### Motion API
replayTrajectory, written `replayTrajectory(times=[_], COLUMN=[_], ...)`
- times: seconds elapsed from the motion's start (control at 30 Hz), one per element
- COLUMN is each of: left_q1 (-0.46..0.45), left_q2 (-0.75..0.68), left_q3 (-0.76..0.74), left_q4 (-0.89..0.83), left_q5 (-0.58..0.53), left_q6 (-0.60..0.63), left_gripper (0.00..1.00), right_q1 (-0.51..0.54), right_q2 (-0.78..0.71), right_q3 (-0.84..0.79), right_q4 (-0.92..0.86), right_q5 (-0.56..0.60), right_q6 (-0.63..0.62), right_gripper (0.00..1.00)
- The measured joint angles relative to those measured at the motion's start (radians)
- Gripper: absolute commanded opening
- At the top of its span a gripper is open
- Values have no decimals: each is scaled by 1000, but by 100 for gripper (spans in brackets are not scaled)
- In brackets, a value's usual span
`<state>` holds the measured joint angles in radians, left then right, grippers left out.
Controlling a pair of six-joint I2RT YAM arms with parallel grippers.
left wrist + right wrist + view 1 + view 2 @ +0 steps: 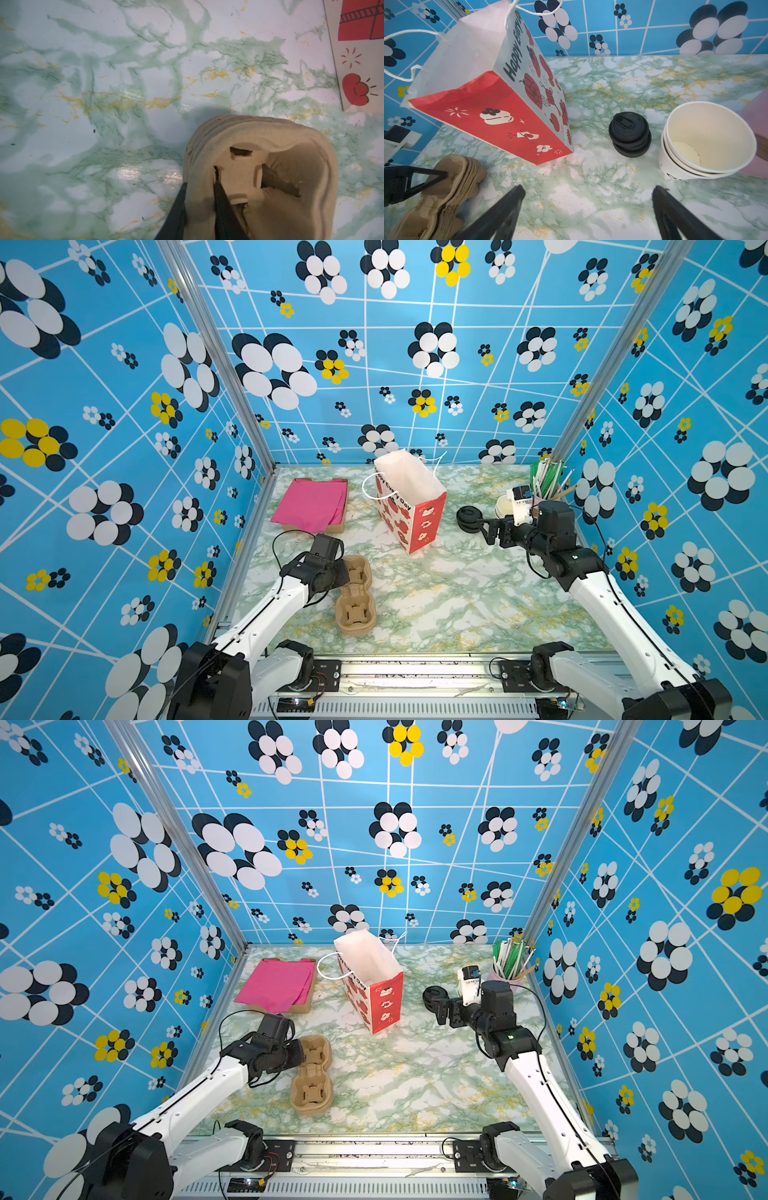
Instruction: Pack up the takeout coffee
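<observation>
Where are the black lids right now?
In both top views the black lids sit right of centre on the table, between the bag and the white cups, near the right gripper.

The left gripper is hidden under the left arm in both top views. The carriers run off the left wrist view's edge. The right arm covers most of the cups; their lettering is too cut off to read. Pink paper hides most of its box.
</observation>
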<state>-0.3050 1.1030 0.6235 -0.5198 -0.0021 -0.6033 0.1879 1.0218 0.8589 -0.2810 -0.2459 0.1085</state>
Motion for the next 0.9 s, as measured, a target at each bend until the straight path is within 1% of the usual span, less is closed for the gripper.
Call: replayTrajectory(times=[0.13, 0.23, 0.4, 0.53, 0.63, 0.7, 0.73, 0.9], left_q1=[-12, -51, -157, -268, -358, -413, -443, -555], left_q2=[-13, -18, -19, 10, 73, 137, 181, 418], left_q3=[-17, -21, -23, -28, 0, 44, 79, 289], left_q4=[23, 31, 58, 109, 152, 161, 161, 158], left_q5=[13, 16, 12, -19, -71, -97, -112, -145], left_q6=[-55, -98, -192, -284, -356, -396, -419, -490], left_gripper=[14, 13, 13, 12, 11, 3, 0, 0], right_q1=[0, 0, 0, 0, 0, 0, 0, 0], right_q2=[-1, -7, -36, -50, -54, -58, -61, -71], right_q3=[0, 0, -1, -2, -2, -2, -2, 2], right_q4=[0, 0, 0, -1, -7, -21, -28, -57], right_q5=[0, 2, 11, 35, 58, 71, 80, 119], right_q6=[0, 0, 4, 4, 4, 4, 4, 4], right_gripper=[99, 99, 99, 99, 99, 99, 99, 99])
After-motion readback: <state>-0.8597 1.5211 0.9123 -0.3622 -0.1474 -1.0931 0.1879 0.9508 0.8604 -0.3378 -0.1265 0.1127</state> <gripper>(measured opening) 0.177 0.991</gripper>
